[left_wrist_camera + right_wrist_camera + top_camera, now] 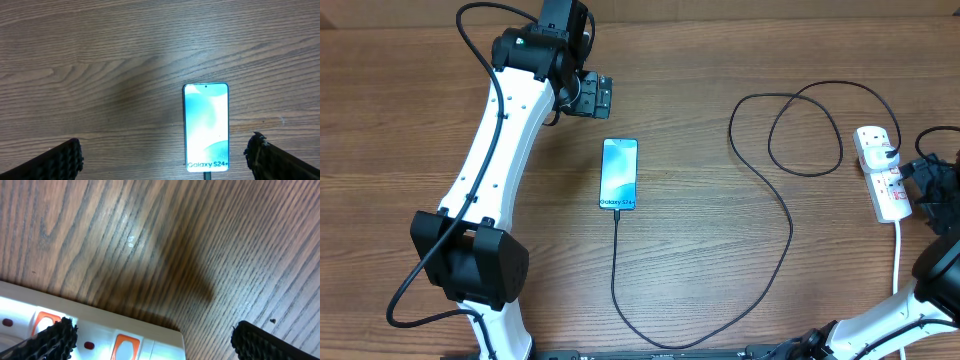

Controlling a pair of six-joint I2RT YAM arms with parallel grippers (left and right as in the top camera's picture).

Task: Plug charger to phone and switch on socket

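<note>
The phone [619, 175] lies flat mid-table, its blue-teal screen reading "Galaxy S24+"; it also shows in the left wrist view [206, 127]. The charger, a thin black cable [788, 225], is plugged into the phone's near end, loops right and ends in a white plug [891, 153] seated in the socket [880, 172], a white power strip with red switches at the right edge. My left gripper [601, 95] is open, hovering above and left of the phone [162, 172]. My right gripper [932, 187] is open beside the strip's end, over its orange-red switches [124, 347].
The strip's thick white cord [897, 258] runs toward the front right. The left arm [490, 160] crosses the left half of the wooden table [720, 60]. The cable loops [805, 130] lie between the phone and the strip.
</note>
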